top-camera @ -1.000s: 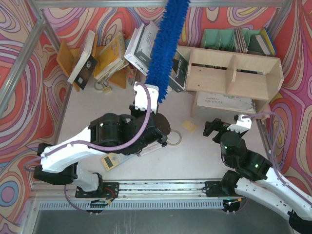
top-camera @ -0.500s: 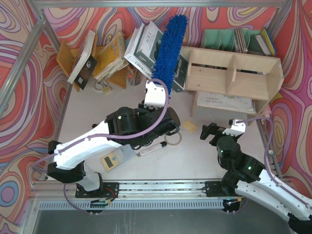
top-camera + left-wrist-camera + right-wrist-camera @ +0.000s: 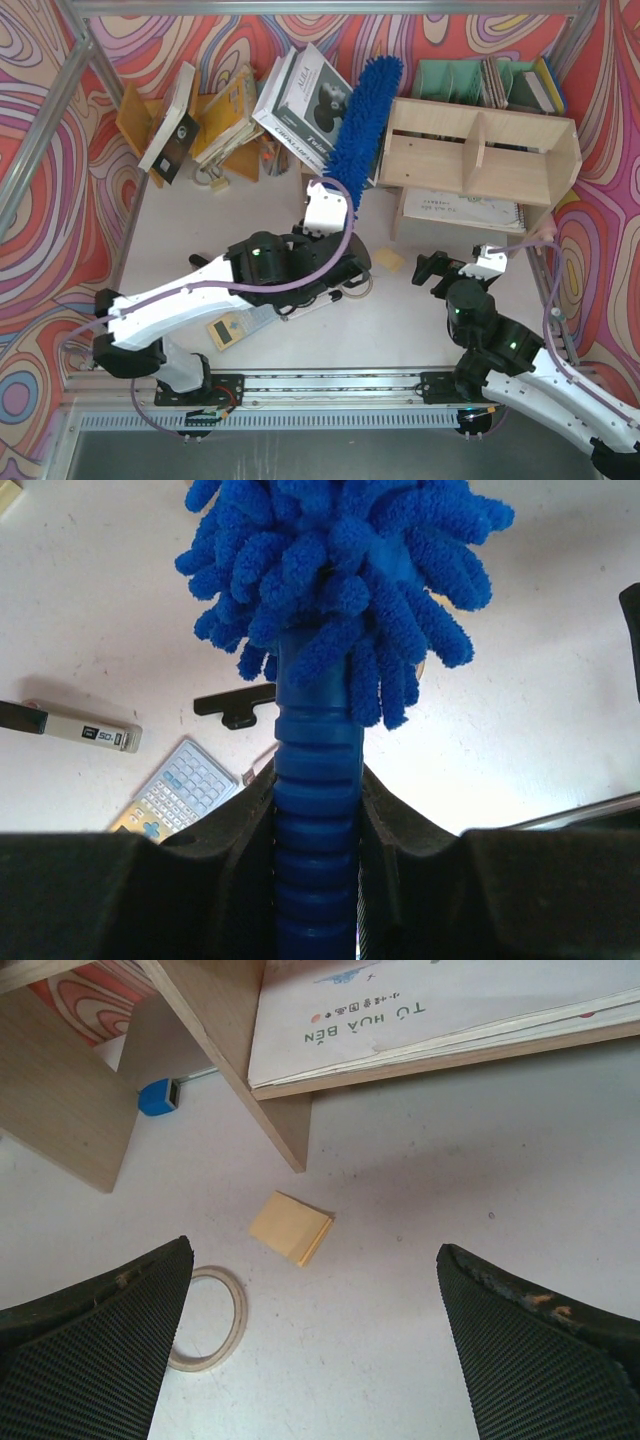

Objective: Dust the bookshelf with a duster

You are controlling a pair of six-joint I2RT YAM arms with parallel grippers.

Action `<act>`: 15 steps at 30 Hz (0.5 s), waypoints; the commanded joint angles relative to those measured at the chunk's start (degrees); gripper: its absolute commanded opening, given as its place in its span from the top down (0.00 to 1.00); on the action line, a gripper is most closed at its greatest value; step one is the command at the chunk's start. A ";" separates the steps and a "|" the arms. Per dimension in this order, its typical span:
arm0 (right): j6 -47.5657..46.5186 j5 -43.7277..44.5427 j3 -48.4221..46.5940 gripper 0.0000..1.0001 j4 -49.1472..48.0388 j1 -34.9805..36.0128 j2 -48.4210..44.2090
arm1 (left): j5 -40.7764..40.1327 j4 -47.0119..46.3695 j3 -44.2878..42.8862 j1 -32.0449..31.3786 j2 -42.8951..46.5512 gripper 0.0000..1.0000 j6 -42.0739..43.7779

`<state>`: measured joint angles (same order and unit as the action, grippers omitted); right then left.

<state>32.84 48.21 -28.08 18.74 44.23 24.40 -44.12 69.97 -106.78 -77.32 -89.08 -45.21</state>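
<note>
Left gripper (image 3: 318, 810): clenched on the ribbed blue handle of the duster (image 3: 362, 115), one finger on either side. From the wrist camera the shaggy head stands straight up at 12 o'clock.

Overhead view: the duster slants from my left wrist toward 1 o'clock. Its fluffy tip is just beside the left end of the bookshelf (image 3: 480, 150), near the top corner. Cannot tell whether the strands touch the plywood.

The bookshelf sits at about 2 o'clock on the table, open compartments facing up to the camera. A white book (image 3: 420, 1010) lies flat under it.

Right gripper (image 3: 310, 1350): jaws spread wide, nothing between them. It hangs low over the table at 4 o'clock, near the shelf's front.

Below my right fingers:
- yellow sticky-note pad (image 3: 291, 1227), flat on the table
- ring of tape (image 3: 210, 1318), at 7 o'clock from the pad and apart from it
- small blue object (image 3: 155, 1096) by a shelf upright, too small to identify

Under my left wrist: calculator (image 3: 175, 790) at 8 o'clock, black clip (image 3: 235, 705) beside the handle. Leaning books (image 3: 300, 95) stand at 11 o'clock, behind the duster.
</note>
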 commanded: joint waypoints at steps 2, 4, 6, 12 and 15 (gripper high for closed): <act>-0.27 1.98 0.01 0.05 -0.71 -0.04 -1.32 | -4.83 -0.33 3.87 0.37 9.31 1.00 -2.04; -0.87 1.81 0.18 0.05 -1.41 0.03 -1.40 | -5.63 -1.97 6.11 0.37 12.54 1.00 -1.30; -1.26 1.74 0.30 0.05 -1.83 0.00 -1.33 | -6.11 -3.66 8.18 0.36 15.20 1.00 -0.88; -1.56 1.63 0.34 0.05 -2.12 0.06 -0.73 | -3.86 -6.13 10.71 0.40 16.17 1.00 0.38; -1.04 1.41 -1.05 0.05 -1.12 0.02 0.49 | -2.67 -7.22 10.92 0.33 14.03 1.00 1.41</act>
<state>32.29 48.45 -28.01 18.24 44.23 23.79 -45.50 64.58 -97.51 -77.56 -71.96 -44.49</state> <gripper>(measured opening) 0.949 0.346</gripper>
